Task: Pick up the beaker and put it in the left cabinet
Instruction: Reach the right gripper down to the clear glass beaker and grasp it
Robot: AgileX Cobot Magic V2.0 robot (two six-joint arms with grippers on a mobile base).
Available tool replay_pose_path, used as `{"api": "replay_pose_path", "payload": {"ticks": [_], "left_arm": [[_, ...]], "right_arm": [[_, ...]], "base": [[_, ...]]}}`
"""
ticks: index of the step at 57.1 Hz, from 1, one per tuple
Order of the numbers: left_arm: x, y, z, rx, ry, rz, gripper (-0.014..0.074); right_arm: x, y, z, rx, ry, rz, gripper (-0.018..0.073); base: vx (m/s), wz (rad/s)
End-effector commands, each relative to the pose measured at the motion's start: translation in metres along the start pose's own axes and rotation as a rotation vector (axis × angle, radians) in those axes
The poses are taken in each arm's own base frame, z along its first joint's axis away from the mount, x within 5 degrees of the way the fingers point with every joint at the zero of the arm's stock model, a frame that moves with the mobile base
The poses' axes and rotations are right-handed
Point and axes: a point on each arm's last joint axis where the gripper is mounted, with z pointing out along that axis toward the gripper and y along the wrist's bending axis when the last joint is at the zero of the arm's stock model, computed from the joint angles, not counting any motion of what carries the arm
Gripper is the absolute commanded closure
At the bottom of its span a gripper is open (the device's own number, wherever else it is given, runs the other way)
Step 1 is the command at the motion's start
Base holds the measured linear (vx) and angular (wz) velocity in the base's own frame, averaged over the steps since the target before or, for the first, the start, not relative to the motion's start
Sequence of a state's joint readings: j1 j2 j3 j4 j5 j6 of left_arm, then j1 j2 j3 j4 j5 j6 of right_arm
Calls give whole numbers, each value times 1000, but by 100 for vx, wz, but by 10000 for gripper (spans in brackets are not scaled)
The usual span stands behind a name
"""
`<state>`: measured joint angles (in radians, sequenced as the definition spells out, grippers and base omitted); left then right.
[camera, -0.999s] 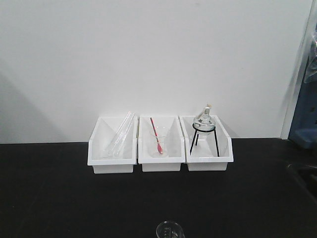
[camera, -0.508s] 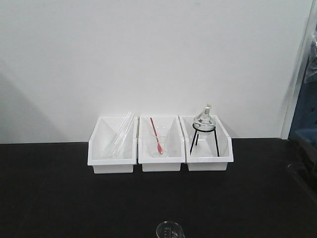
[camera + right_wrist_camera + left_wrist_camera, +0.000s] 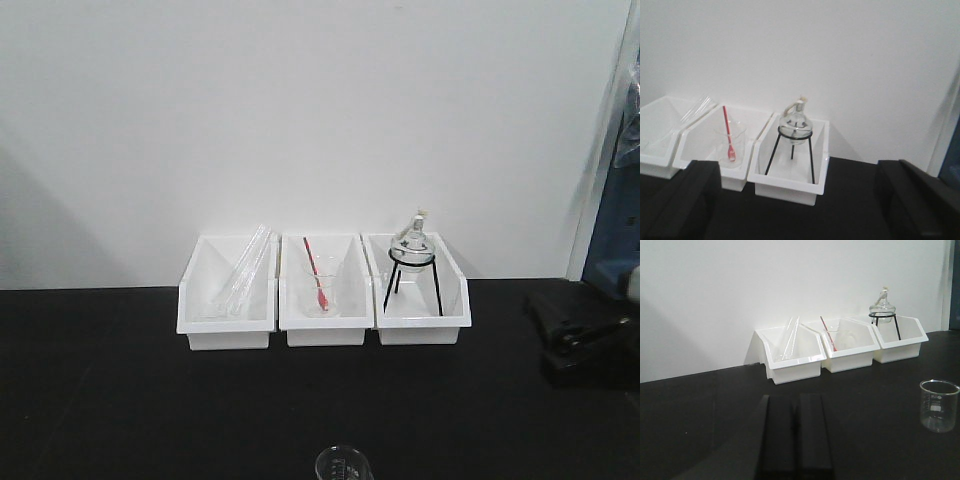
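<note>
Left wrist-mounted view: beaker (image 3: 939,406) upright and empty on the black table (image 3: 880,390), well right of the left fingers (image 3: 812,435), which are pressed together and hold nothing. Right fingers (image 3: 920,200) spread wide, beaker not between them. Step: approach, no grasp yet. Next move calls for open fingers set around the beaker wall.

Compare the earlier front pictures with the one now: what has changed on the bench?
The right arm has come into view from the right edge, moving leftward over the black counter, and it holds nothing. The beaker at the near edge and the three white bins with their glassware stayed put.
</note>
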<state>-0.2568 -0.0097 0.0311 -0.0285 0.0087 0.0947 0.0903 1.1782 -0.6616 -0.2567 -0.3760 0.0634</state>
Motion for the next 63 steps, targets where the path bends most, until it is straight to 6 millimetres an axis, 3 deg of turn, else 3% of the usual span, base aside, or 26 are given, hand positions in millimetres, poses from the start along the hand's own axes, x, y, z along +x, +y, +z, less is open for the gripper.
{"api": "replay_pose_path", "payload": {"ticks": [1, 12, 21, 28, 45, 63], "left_arm": [[-3, 0, -1, -4, -85, -12, 595], [-3, 0, -1, -4, -85, -12, 595], [-3, 0, -1, -4, -85, -12, 595], [-3, 0, -1, -4, -85, -12, 595], [-3, 0, -1, -4, -85, -12, 595], [-3, 0, -1, -4, -85, -12, 595]], "right_arm": [[-9, 4, 14, -62, -120, -16, -88], [53, 27, 33, -234, -49, 90, -74], [107, 48, 22, -366, -16, 157, -57], [131, 62, 19, -487, -22, 163, -50], [162, 77, 34, -609, -32, 225, -38], [164, 115, 74, -682, -27, 178, -35]], "base": [[0, 0], [0, 0], [0, 0], [0, 0], [0, 0], [0, 0]]}}
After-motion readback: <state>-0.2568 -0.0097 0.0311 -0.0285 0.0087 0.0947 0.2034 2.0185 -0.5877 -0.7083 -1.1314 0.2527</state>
